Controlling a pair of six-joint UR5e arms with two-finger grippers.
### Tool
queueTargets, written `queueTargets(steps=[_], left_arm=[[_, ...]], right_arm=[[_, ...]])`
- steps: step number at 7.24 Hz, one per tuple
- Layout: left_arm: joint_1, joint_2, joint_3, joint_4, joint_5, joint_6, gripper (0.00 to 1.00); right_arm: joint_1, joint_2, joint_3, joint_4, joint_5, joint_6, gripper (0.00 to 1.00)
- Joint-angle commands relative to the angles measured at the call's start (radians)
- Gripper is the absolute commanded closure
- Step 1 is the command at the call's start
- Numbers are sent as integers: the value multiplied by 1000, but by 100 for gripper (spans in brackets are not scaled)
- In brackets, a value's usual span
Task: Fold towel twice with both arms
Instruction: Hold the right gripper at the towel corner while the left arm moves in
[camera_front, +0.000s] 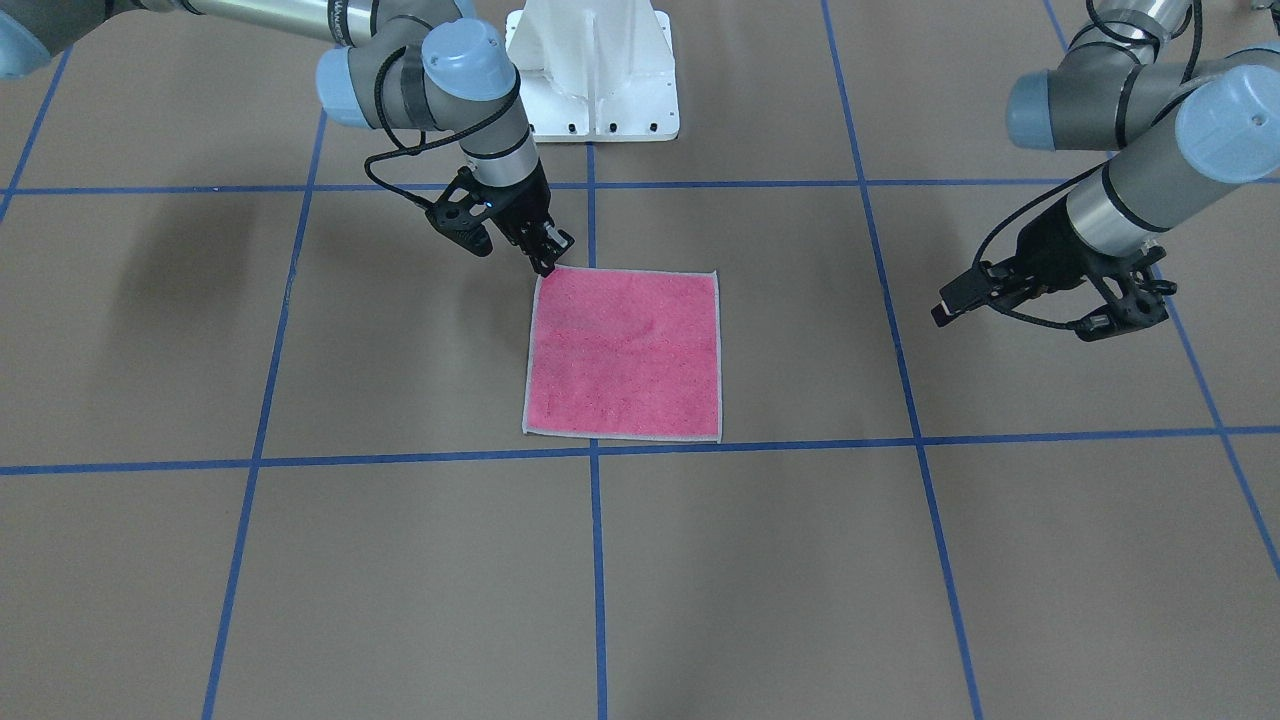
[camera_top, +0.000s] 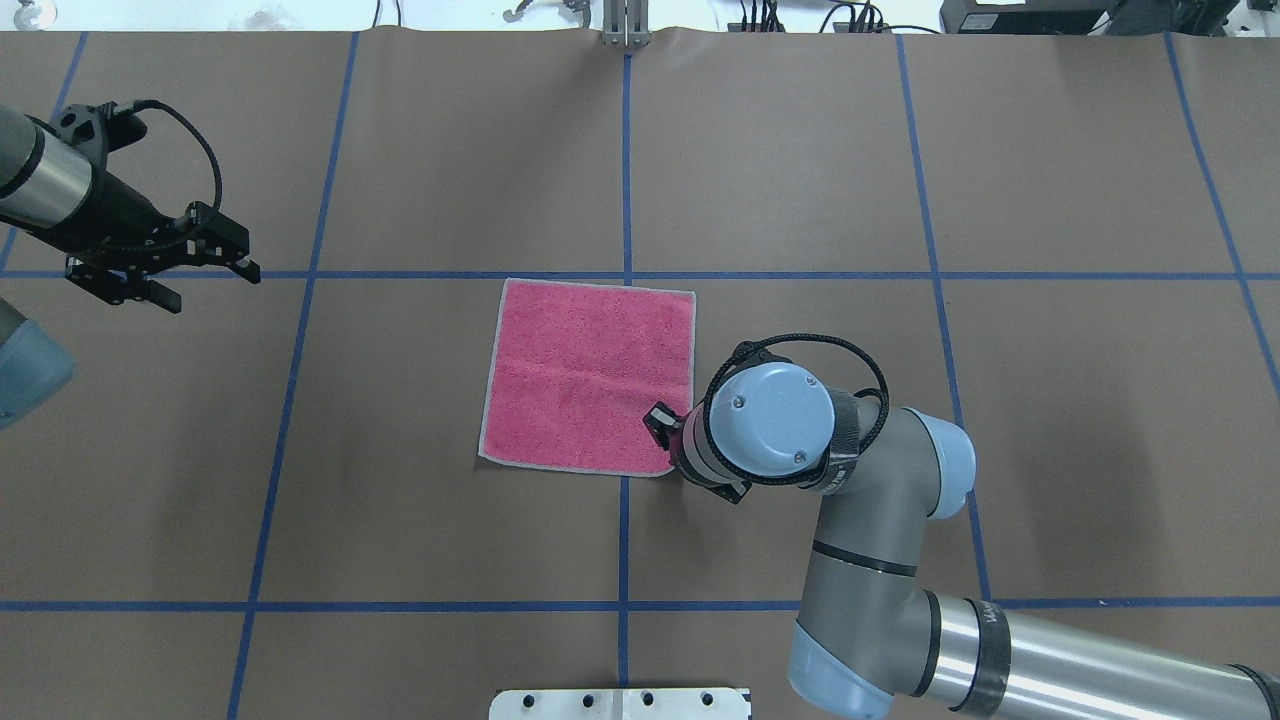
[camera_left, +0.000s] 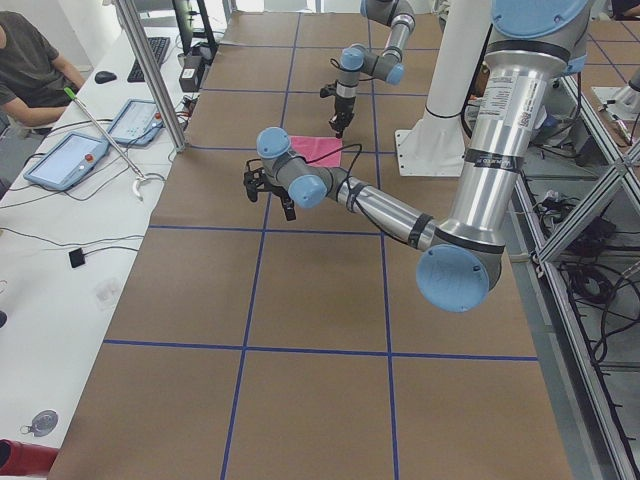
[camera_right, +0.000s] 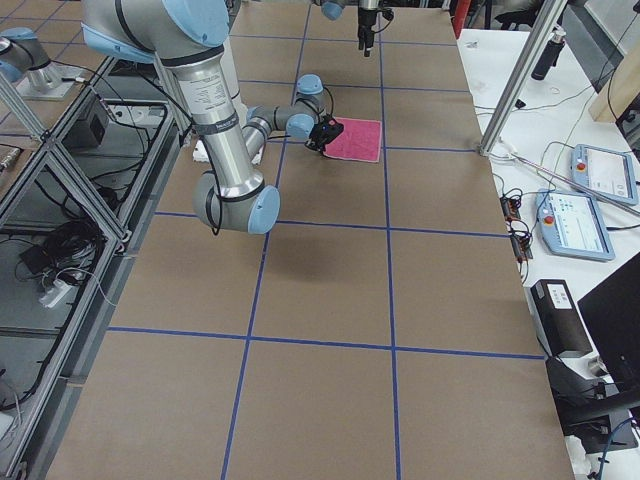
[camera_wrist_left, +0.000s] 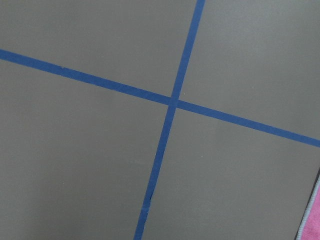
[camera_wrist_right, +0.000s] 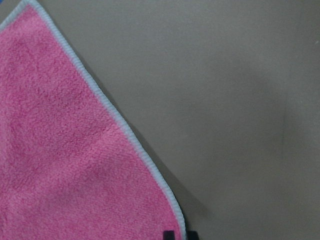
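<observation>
The towel lies flat and pink face up in the middle of the table, with its light grey hem showing all round. It also shows in the overhead view. My right gripper points down at the towel's corner nearest the robot base. Its two fingertips sit close together at the hem, still closing at the corner. My left gripper hovers open and empty well off to the towel's left, apart from it. The left wrist view shows only a sliver of the towel.
Blue tape lines divide the brown table into squares. The white pedestal base stands at the robot's edge. Operators' desks with pendants lie beyond the far edge.
</observation>
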Motion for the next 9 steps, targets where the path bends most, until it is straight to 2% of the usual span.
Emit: queueTargets(steps=[1, 5, 6, 8, 9], left_arm=[[0, -1, 0, 0, 2, -8, 0], [26, -19, -2, 2, 29, -53, 0], [69, -46, -2, 2, 81, -108, 0], [133, -115, 6, 2, 114, -227, 0], [177, -140, 3, 2, 179, -291, 0]], right_arm=[[0, 0, 1, 0, 0, -2, 100], [0, -20, 19, 0, 3, -8, 100], [0, -44, 39, 0, 5, -11, 100], [6, -60, 49, 0, 5, -12, 100], [6, -68, 58, 0, 5, -12, 100]])
